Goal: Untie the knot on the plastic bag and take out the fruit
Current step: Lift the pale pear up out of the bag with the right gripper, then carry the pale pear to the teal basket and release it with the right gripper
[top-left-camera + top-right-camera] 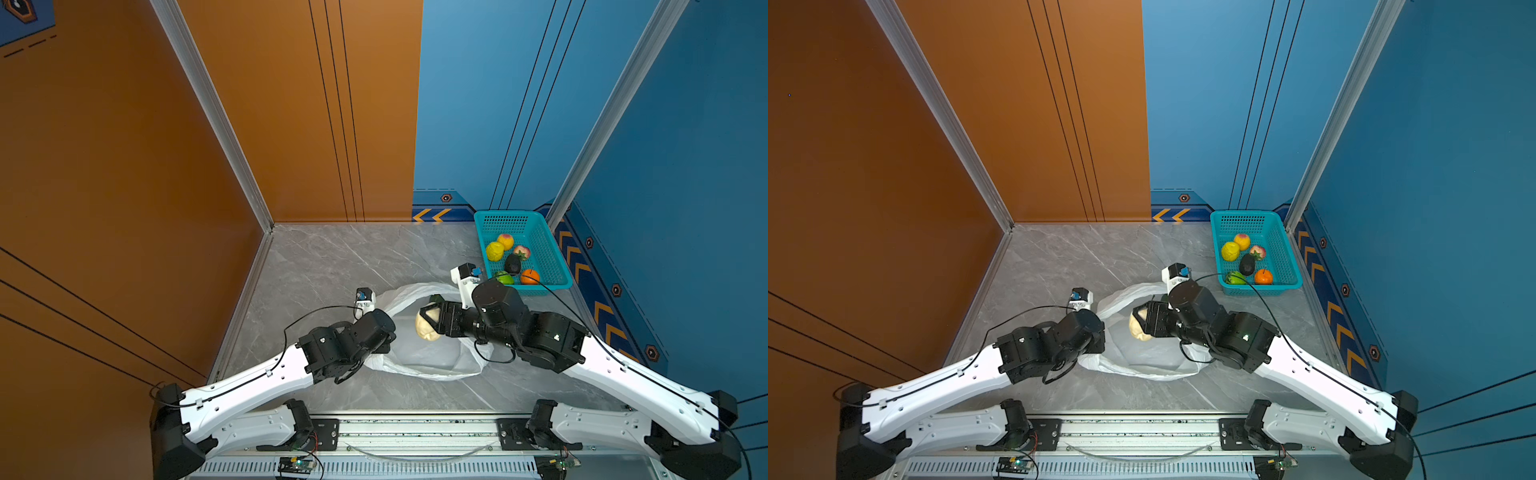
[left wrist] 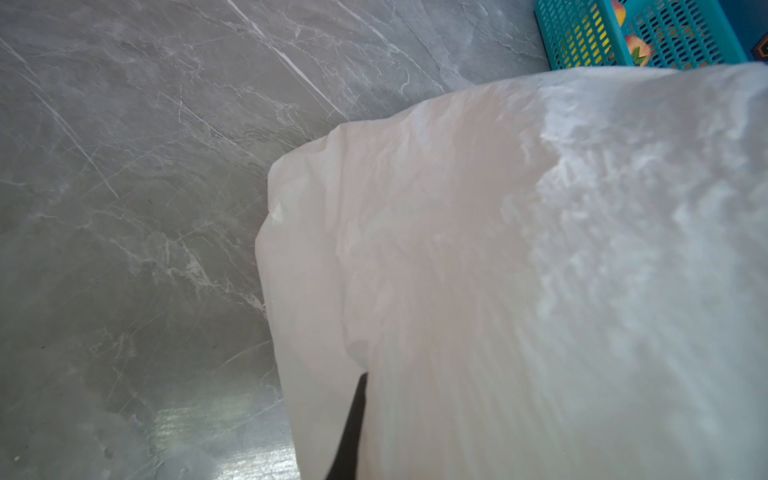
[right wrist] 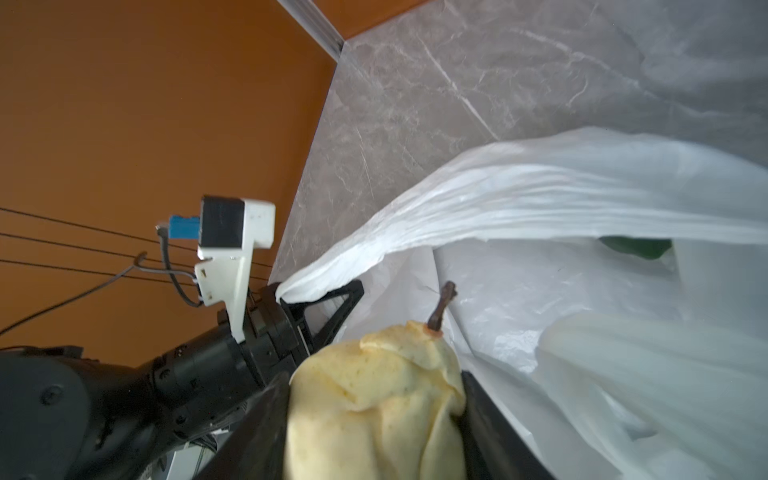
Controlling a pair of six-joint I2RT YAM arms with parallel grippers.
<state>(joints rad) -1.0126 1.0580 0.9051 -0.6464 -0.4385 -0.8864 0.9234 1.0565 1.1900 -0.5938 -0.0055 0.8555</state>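
Top views: R tool (image 1: 429, 321) is about half open, clamped on a cream pear (image 1: 428, 330) over the mouth of the plastic bag (image 1: 432, 361). The bag lies open on the bench (image 1: 324, 257), no knot seen. Six fruit (image 1: 494, 251) sit in the teal basket (image 1: 555, 253), close together. Risk: the pear's lumpy, so a fast swing to the basket could shake it loose.

R wrist: L tool (image 3: 299, 299) is pinched shut on the bag rim, propping the mouth. A dark green fruit (image 3: 636, 247) remains inside. If the rim slips, the film prob. collapses over it.

L wrist: mostly bag film & bench, tool nearly hidden. Thin plastic may tear or drag.
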